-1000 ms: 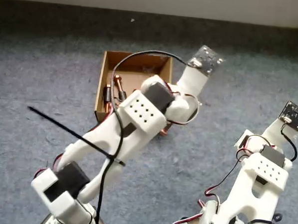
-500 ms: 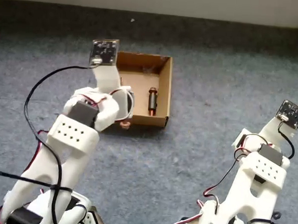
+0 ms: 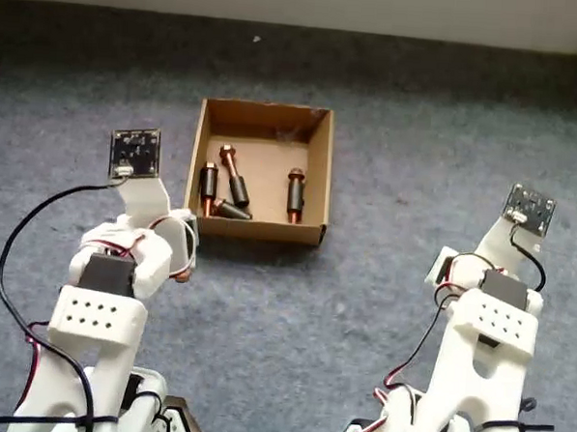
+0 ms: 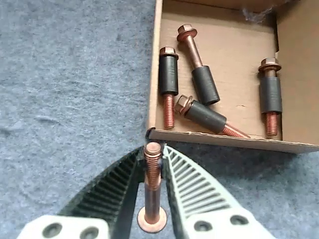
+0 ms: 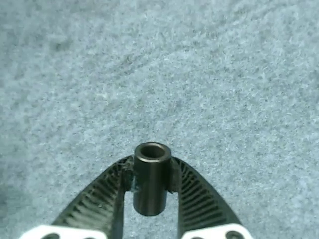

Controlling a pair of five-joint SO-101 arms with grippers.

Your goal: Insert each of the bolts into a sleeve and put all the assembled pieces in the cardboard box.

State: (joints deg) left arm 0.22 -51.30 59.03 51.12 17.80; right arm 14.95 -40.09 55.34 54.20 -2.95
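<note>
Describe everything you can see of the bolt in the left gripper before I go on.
The bolt looks like copper-coloured metal and is bare, with no sleeve on it. It has a round flanged head and a threaded shank. The left gripper is shut on the shank, its ribbed fingers touching both sides. The threaded tip points toward the cardboard box, ending just short of its outer wall, over the grey carpet. I cannot tell whether the bolt touches the carpet.
</note>
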